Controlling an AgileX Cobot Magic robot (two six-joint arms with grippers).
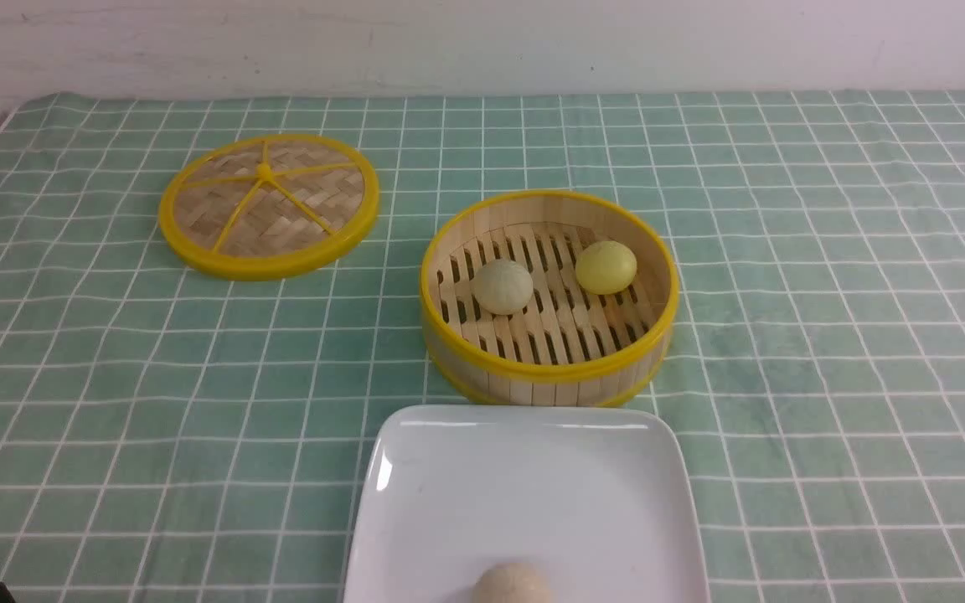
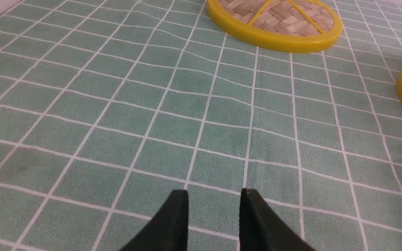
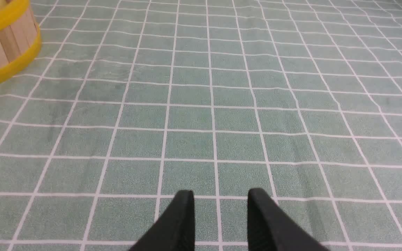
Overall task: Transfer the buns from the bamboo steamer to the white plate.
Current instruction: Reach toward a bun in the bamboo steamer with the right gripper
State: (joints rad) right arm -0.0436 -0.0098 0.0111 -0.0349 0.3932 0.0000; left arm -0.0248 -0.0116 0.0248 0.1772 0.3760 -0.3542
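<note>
The yellow bun [image 1: 606, 267] and the pale bun [image 1: 503, 286] lie apart inside the steamer [image 1: 549, 387]; the plate [image 1: 524, 486] sits just on its near side. The left claw [image 2: 214, 195] and right claw [image 3: 221, 193], each partly open and empty, hover well short of the steamer. It seems best to come straight down over one bun and squeeze gently.

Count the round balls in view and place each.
3: pale green ball and yellow ball inside the bamboo steamer; tan ball on the white plate, partly cropped.
</note>
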